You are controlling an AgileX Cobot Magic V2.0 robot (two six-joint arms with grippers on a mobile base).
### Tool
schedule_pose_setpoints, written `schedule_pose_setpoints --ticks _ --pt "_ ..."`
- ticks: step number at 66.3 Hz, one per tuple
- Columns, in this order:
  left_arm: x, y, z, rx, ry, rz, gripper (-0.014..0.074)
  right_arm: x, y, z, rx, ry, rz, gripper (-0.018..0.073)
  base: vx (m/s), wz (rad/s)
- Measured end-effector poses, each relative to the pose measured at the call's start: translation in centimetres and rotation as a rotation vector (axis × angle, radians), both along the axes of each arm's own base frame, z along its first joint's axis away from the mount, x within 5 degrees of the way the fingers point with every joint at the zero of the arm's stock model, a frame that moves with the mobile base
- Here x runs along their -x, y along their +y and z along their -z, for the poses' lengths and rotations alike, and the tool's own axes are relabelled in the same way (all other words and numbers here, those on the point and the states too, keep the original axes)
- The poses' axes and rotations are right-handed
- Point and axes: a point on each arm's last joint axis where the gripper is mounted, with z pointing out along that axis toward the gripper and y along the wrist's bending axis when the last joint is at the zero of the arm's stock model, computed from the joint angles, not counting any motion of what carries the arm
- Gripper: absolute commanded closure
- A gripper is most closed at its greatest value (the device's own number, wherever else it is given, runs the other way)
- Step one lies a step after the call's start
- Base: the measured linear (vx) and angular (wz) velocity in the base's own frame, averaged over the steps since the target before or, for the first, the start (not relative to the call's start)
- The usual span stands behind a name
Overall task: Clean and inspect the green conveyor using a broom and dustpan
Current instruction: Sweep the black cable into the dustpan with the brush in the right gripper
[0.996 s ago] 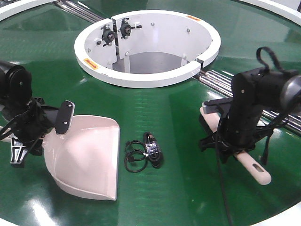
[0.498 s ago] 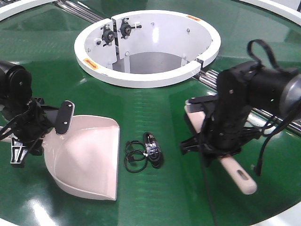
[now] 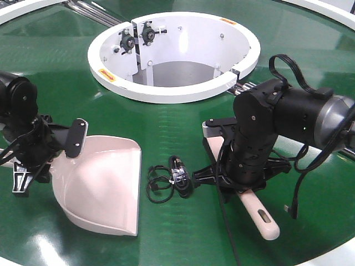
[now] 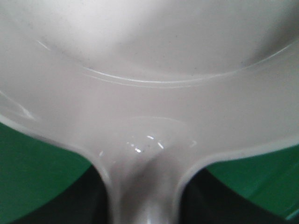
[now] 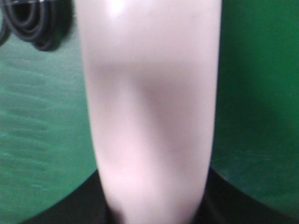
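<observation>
Left tool [image 3: 58,148] grips dustpan [image 3: 102,183], right tool [image 3: 237,176] seemingly broom [image 3: 258,214]; only front view shows rollers [image 3: 90,10].

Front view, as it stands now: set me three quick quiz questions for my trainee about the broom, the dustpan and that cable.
1. True or false: a coiled black cable lies on the green conveyor between the dustpan and the broom.
2. What does the left claw hold? A) the dustpan B) the broom C) the cable
3. Fill in: the broom is gripped by the ___ claw.
Key: 1 true; 2 A; 3 the right claw.
</observation>
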Motion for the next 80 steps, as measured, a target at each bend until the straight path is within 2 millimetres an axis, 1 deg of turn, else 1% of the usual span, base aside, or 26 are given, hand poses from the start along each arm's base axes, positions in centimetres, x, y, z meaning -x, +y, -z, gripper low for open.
schedule_pose_setpoints --ticks 6,14,30,38,43,56,66,73,80 --pt "0.0 0.0 0.0 0.0 0.0 0.0 0.0603 0.0 0.2 0.4 -0.007 0.019 0.009 0.0564 0.0 0.0" --pt "0.0 0.0 0.0 0.0 0.0 0.0 0.0603 -0.3 0.8 1.9 0.01 0.047 0.027 0.0564 0.0 0.0" --pt "0.0 0.0 0.0 0.0 0.0 0.0 0.0603 -0.2 3.4 5.1 0.02 0.057 0.017 0.0564 0.0 0.0" --pt "0.0 0.0 0.0 0.001 0.0 0.0 0.0603 -0.2 3.8 6.1 0.017 0.086 0.025 0.0564 0.0 0.0" --pt "0.0 0.0 0.0 0.001 0.0 0.0 0.0603 -0.3 4.0 6.3 0.004 0.098 0.026 0.0564 0.0 0.0" --pt "0.0 0.0 0.0 0.001 0.0 0.0 0.0603 -1.2 5.1 5.8 -0.04 0.115 0.008 0.0564 0.0 0.0" --pt "0.0 0.0 0.0 0.001 0.0 0.0 0.0603 -1.9 6.2 5.8 -0.046 0.177 -0.023 0.0563 0.0 0.0" --pt "0.0 0.0 0.0 0.001 0.0 0.0 0.0603 -2.4 7.4 6.1 -0.032 0.213 -0.057 0.0561 0.0 0.0" --pt "0.0 0.0 0.0 0.001 0.0 0.0 0.0603 -2.9 9.3 6.1 -0.038 0.206 -0.1 0.0561 0.0 0.0"
